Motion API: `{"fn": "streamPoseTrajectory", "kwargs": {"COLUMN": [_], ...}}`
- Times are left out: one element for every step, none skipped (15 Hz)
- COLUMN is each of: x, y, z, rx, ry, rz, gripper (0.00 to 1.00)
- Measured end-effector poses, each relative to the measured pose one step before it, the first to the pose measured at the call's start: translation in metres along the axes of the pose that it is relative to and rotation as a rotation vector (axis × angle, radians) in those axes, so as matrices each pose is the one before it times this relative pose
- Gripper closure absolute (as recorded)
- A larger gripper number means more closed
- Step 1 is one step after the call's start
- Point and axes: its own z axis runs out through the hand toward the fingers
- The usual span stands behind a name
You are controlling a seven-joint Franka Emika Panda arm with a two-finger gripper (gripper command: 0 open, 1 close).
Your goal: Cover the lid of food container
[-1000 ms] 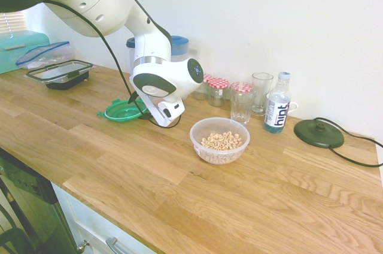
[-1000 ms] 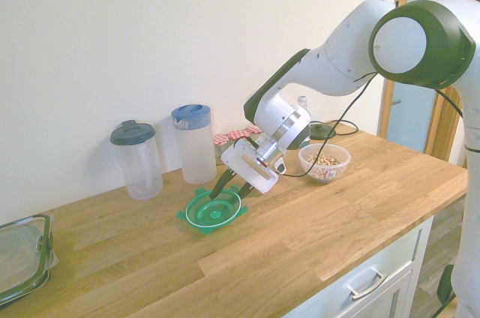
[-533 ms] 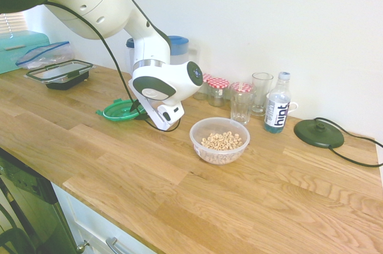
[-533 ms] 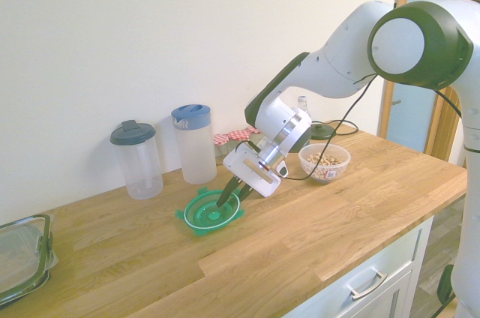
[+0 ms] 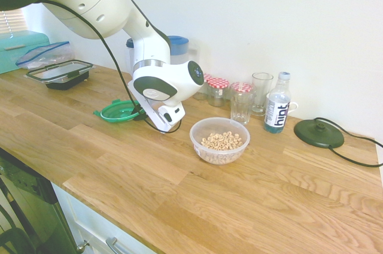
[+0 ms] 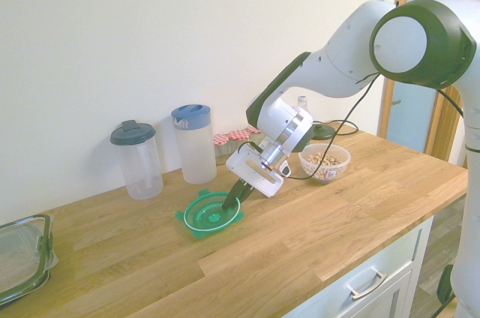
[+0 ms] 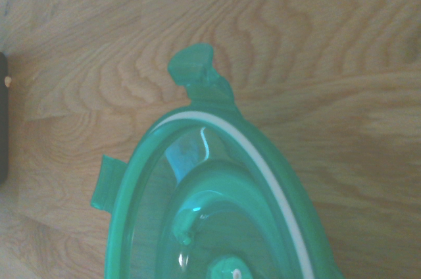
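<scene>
From the first side, we see the lid left of the bowl. Opposite, our gripper pinches the lid's near rim. Up close, the lid looks light, stiff, slippery; its rim suits gripping.

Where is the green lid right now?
The green lid lies on the wooden counter in front of the blue-lidded jug, under the robot's hand and apart from the cereal bowl.
</scene>
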Motion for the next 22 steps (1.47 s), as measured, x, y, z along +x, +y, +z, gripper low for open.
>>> {"fn": "streamPoseTrajectory", "kwargs": {"x": [-0.00208, -0.00512, -0.00840, -0.01186, -0.01274, -0.01412, -0.01319, -0.01045, -0.00745, -0.00360, -0.00049, 0.00222, 0.00490, 0.00728, 0.00765, 0.00740, 0.00785, 0.00848, 0.00817, 0.00629, 0.00273, -0.00124], "y": [-0.00185, -0.00537, -0.00911, -0.01298, -0.01257, -0.01021, -0.00588, -0.00230, 0.00111, 0.00409, 0.00639, 0.00770, 0.00821, 0.00703, 0.00634, 0.00530, 0.00430, 0.00270, 0.00022, -0.00119, -0.00198, -0.00252], "z": [-0.00522, -0.00930, -0.01282, -0.01919, -0.02116, -0.02230, -0.02429, -0.02452, -0.02644, -0.02865, -0.02603, -0.02536, -0.02143, -0.01696, -0.00862, -0.00243, 0.00258, 0.00646, 0.01165, 0.01467, 0.01408, 0.01197], "rx": [-0.02295, -0.03672, -0.03981, -0.04952, -0.05692, -0.05936, -0.06195, -0.06581, -0.06301, -0.05856, -0.05595, -0.04901, -0.04499, -0.04393, -0.04463, -0.04576, -0.04713, -0.04579, -0.04809, -0.05304, -0.05500, -0.05694], "ry": [0.00397, 0.01438, 0.02175, 0.03727, 0.04323, 0.04193, 0.04522, 0.04550, 0.04847, 0.05163, 0.05344, 0.05654, 0.05702, 0.06293, 0.05424, 0.05149, 0.05261, 0.05085, 0.04733, 0.04353, 0.03915, 0.03646], "rz": [-0.01186, -0.01810, -0.02321, -0.03114, -0.02766, -0.02109, -0.01557, -0.01143, -0.00620, -0.00306, -0.00327, -0.00194, -0.00272, -0.00266, -0.00218, -0.00010, 0.00328, 0.00620, 0.00699, 0.00984, 0.01306, 0.01480], "gripper": [1.00, 1.00, 1.00, 1.00, 1.00, 1.00, 1.00, 1.00, 1.00, 1.00, 1.00, 1.00, 1.00, 1.00, 1.00, 1.00, 1.00, 1.00, 1.00, 1.00, 1.00, 1.00]}}
